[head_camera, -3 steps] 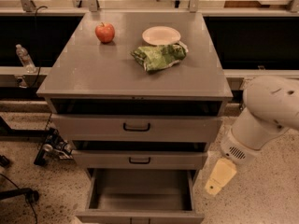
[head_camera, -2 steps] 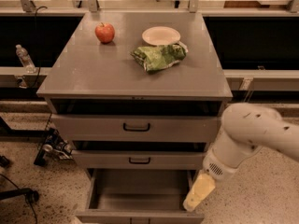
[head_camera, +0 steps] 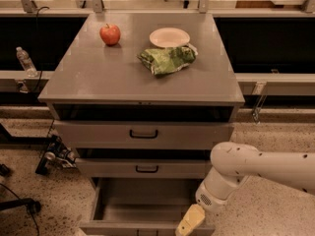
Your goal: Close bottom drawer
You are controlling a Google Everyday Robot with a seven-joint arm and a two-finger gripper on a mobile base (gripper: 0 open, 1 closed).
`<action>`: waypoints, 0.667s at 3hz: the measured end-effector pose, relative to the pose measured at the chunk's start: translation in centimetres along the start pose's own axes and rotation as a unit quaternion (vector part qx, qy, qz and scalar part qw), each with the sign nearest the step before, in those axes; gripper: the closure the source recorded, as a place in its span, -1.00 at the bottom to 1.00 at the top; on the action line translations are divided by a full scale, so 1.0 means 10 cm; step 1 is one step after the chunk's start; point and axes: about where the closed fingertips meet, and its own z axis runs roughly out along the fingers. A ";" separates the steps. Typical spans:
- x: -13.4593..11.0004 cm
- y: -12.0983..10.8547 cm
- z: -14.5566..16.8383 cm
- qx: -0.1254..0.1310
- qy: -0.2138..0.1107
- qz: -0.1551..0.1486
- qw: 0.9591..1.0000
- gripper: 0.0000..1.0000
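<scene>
Hanging at the open grey metal bottom drawer (head_camera: 140, 203), lowest of three: one pale-yellow gripper (head_camera: 190, 221), state impossible to tell.

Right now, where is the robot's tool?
In the camera view, the tool is low and right of centre, over the right end of the open bottom drawer, at its front edge and below the middle drawer.

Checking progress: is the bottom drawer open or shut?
Open: the bottom drawer is pulled well out, its inside showing below the middle drawer. The gripper is at its front edge.
</scene>
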 end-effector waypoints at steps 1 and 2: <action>0.00 0.00 0.00 0.000 0.000 0.000 1.000 -1.00; 0.06 -0.18 0.25 -0.008 0.005 0.035 0.999 -1.00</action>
